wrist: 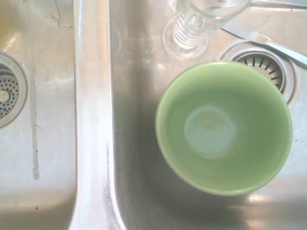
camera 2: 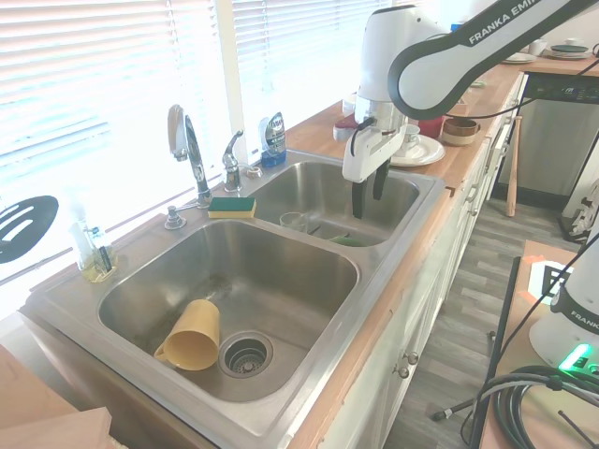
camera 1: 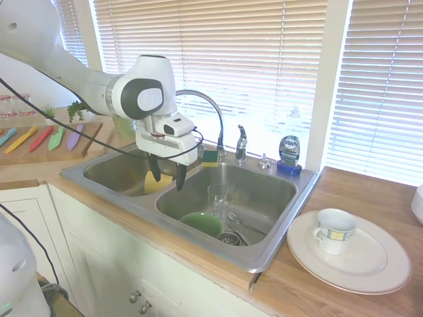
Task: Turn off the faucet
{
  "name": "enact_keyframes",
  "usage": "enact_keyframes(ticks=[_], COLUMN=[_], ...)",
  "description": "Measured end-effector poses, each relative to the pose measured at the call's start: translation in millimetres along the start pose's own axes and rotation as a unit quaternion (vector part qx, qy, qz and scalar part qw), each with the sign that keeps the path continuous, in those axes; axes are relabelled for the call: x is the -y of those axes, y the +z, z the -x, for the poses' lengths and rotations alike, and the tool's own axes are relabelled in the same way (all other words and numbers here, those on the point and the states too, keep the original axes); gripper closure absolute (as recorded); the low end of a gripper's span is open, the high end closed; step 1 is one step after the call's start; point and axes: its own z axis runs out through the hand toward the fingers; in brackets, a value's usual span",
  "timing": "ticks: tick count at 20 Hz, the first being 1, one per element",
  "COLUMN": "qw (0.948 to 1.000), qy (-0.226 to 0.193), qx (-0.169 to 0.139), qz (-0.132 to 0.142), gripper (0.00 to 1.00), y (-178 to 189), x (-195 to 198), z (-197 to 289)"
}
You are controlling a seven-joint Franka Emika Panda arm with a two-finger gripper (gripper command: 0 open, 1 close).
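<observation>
Gripper hangs over sink, 2 fingers apart, holding nothing. Faucet w/ lever handle stands behind jaws, untouched. Green bowl directly below, glass beside it.

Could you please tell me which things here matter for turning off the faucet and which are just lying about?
Job:
faucet
its lever handle
gripper, open over the sink

Lying about:
green bowl
glass
yellow cup
sponge
blue dish soap bottle
mug on plate
</observation>
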Motion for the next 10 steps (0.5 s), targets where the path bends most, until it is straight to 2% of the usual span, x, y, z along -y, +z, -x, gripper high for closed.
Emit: enact_keyframes(ticks=[3,4,10], qw=[1.0000,1.0000,1.0000], qy=[0.000,0.001,0.002], qx=[0.000,0.000,-0.004], qz=[0.001,0.001,-0.003], gripper=[0.00,1.00,1.00], y=[0.7,0.7,0.2], x=[-0.1,-0.2,0.5], z=[0.0,-0.3,-1.6])
